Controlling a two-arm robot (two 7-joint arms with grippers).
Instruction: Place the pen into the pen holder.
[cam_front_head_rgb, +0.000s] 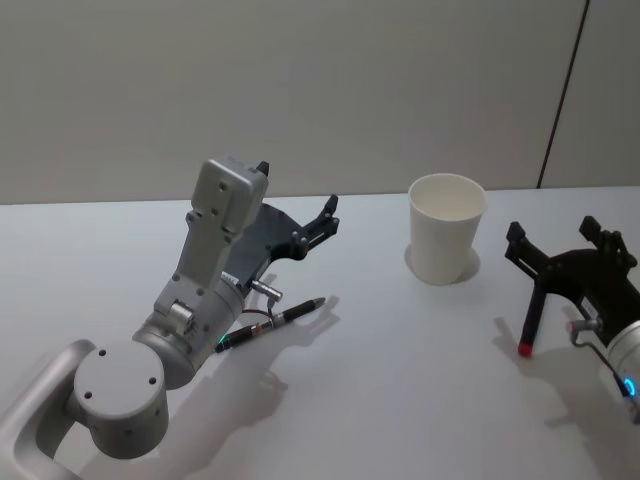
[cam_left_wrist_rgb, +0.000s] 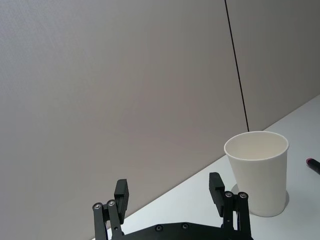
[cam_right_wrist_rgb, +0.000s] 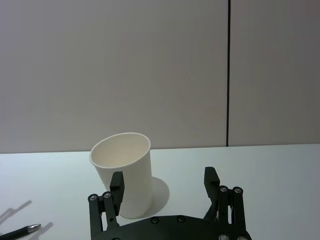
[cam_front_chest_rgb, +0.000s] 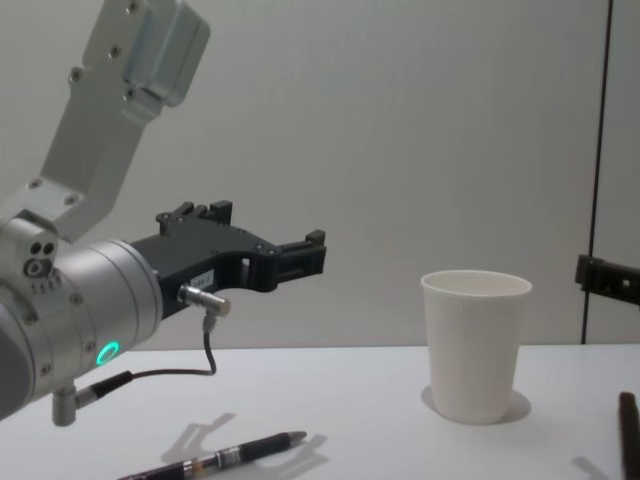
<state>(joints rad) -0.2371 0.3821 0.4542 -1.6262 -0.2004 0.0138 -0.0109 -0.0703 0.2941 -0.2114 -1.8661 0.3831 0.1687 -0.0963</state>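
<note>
The pen (cam_front_head_rgb: 275, 322) is black with a silver tip and lies on the white table (cam_front_head_rgb: 400, 400), just in front of my left arm; it also shows as the pen (cam_front_chest_rgb: 230, 455) in the chest view. My left gripper (cam_front_head_rgb: 297, 187) hovers open above and behind it, level and pointing toward the pen holder (cam_front_head_rgb: 447, 228), with nothing between the fingers. The pen holder, a white paper cup, stands upright and empty to the right. My right gripper (cam_front_head_rgb: 553, 237) is open and empty, right of the cup and facing the cup (cam_right_wrist_rgb: 125, 172).
A second black pen with a red end (cam_front_head_rgb: 530, 320) lies on the table below my right gripper. A grey wall stands close behind the table. Bare tabletop lies between the two arms in front of the cup.
</note>
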